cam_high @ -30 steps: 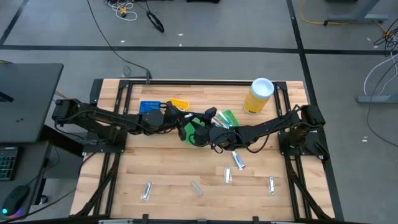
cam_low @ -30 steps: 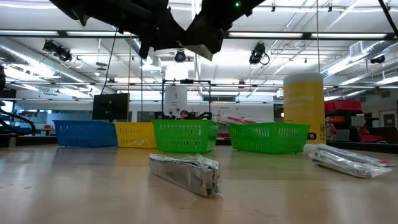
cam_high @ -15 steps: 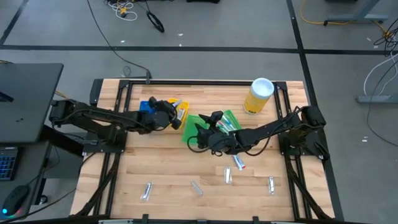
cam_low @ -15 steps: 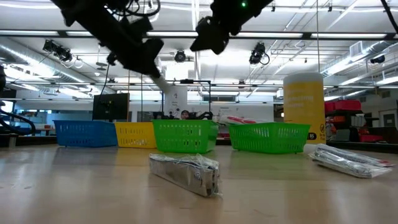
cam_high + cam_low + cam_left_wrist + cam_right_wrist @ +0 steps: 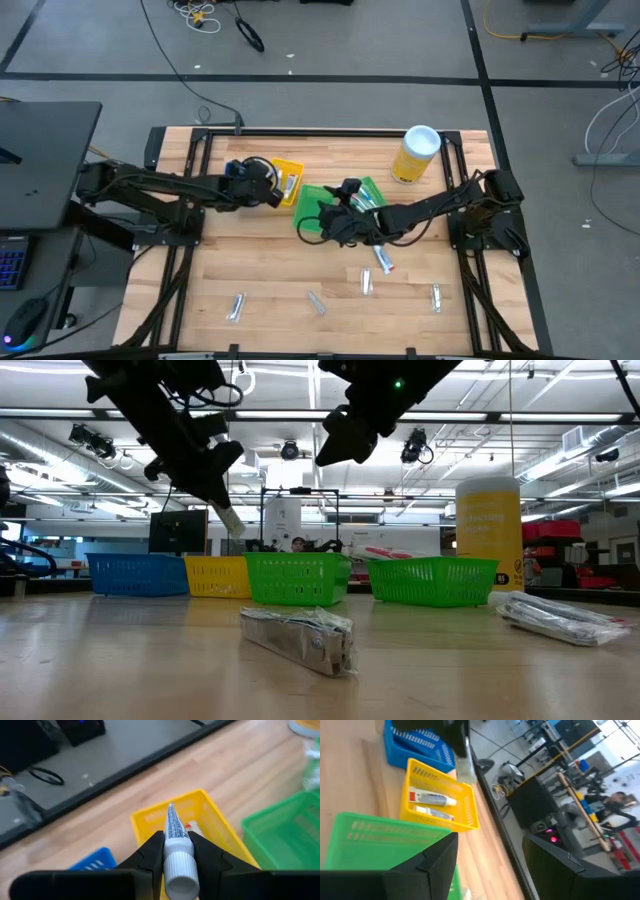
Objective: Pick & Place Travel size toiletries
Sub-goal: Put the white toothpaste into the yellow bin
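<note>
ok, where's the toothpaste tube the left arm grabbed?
The toothpaste tube is clamped in the left end effector, held in the air above the yellow bin, at the table's back left in the high view.

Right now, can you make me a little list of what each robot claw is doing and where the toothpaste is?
left claw: shut on a toothpaste tube, above the yellow bin
right claw: open, empty, over the green bin
yellow bin: holds two toothpaste tubes
table: several small packets lie loose
</note>
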Motion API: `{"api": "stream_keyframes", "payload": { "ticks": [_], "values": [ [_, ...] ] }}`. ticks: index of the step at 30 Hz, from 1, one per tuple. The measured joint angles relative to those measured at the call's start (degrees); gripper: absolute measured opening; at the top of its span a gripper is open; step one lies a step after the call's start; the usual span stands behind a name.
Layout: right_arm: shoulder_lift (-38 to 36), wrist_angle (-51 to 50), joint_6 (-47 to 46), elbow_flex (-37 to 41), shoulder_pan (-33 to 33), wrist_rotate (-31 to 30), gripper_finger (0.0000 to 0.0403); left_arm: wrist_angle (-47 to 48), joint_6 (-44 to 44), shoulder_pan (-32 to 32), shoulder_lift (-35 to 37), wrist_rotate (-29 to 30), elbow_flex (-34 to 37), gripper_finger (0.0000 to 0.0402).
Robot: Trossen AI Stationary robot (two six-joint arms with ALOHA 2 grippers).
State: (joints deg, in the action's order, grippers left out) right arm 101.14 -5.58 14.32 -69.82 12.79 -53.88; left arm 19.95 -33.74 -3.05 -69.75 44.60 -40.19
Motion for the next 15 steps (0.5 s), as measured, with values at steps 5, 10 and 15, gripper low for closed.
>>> {"api": "stream_keyframes", "payload": {
  "ticks": [5, 10, 15],
  "values": [
    [0.0, 0.4, -0.6, 0.0, -0.4, 3.5, 0.0232, -7.6, -0.1, -0.2, -4.2, -0.8, 2.2, 0.0081],
    [0.0, 0.8, -0.8, 0.0, -0.4, 5.0, 0.0232, -12.8, 1.1, -1.7, -10.0, -0.5, 2.3, 0.0096],
    [0.0, 0.6, -5.7, 0.0, -0.4, 8.4, 0.0232, -15.7, 1.4, -3.8, -15.9, -2.6, 2.3, 0.0117]
  ]
}}
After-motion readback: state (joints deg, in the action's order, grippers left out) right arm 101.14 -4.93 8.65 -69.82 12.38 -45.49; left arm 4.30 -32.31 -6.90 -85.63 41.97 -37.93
